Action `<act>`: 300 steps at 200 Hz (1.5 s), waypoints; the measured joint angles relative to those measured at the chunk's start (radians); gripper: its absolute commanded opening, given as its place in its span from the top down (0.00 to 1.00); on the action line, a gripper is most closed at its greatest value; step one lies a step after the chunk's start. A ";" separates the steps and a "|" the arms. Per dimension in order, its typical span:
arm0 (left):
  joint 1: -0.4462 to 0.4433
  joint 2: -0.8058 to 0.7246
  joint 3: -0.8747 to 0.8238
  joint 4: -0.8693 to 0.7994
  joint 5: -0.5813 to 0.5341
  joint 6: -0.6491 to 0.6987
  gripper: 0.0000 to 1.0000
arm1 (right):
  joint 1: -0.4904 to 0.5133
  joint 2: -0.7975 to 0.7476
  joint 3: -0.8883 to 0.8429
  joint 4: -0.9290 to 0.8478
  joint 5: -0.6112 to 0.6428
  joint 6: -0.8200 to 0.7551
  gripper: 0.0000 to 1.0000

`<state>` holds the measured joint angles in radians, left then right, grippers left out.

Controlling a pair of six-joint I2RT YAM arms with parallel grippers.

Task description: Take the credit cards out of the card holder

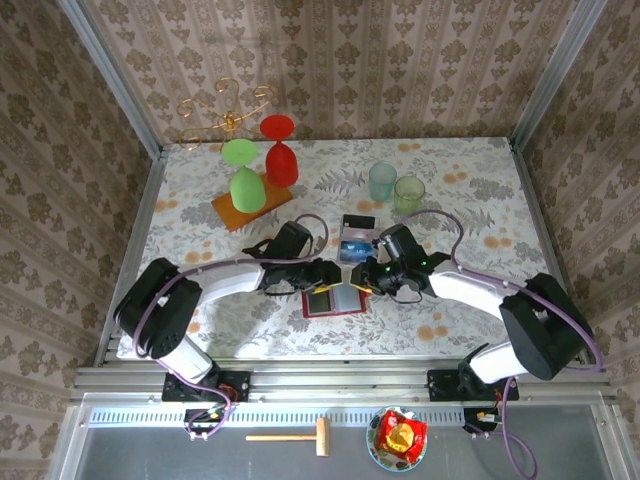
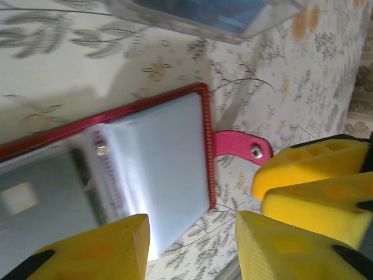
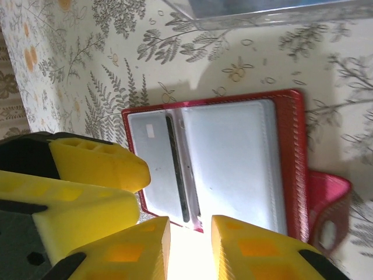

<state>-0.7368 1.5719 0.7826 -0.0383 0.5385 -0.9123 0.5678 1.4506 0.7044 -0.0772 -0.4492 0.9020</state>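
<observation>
A: Where is the card holder (image 1: 330, 302) sitting?
B: It's lying open on the table (image 1: 470, 180), between both grippers. Grey clear pockets are facing up and the red tab (image 2: 242, 146) is sticking out sideways.
A: Anything in the pockets?
B: One pocket is showing a pale card (image 2: 41, 192) with a light square on it. The rest is glaring, can't tell.
A: Clear tray (image 1: 342, 238)?
B: It's sitting just beyond the holder, holding a blue card (image 1: 354, 248) and something dark at its far end. The markings are too small for reading.
A: Pincers?
B: Left gripper (image 2: 192, 224) is hovering over the holder's far edge, jaws apart, clamping nothing. Right gripper (image 3: 189, 224) is standing at the holder's edge with a narrow gap. It's not pinching anything.
</observation>
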 measured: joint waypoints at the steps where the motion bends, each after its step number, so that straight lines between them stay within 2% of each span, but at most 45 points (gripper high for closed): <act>1: 0.001 -0.002 -0.002 -0.001 -0.001 0.000 0.58 | 0.001 0.002 0.002 0.000 0.000 0.000 0.75; 40: 0.055 -0.069 -0.079 -0.072 -0.043 0.021 0.58 | 0.044 0.090 0.067 0.022 -0.005 0.014 0.76; 82: 0.080 -0.115 -0.090 -0.162 -0.089 0.065 0.59 | 0.089 0.189 0.138 0.032 -0.010 0.019 0.77; 136: 0.108 -0.093 -0.115 -0.146 -0.075 0.079 0.63 | 0.118 0.265 0.172 0.051 -0.016 0.034 0.79; 216: 0.137 -0.036 -0.122 -0.092 -0.018 0.084 0.72 | 0.122 0.290 0.179 0.052 -0.016 0.045 0.81; 300: 0.137 -0.026 -0.122 -0.087 -0.007 0.087 0.73 | 0.131 0.335 0.206 0.042 -0.017 0.039 0.79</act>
<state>-0.5999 1.5459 0.6605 -0.1253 0.5316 -0.8249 0.6987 1.7855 0.9104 -0.0357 -0.4660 0.9409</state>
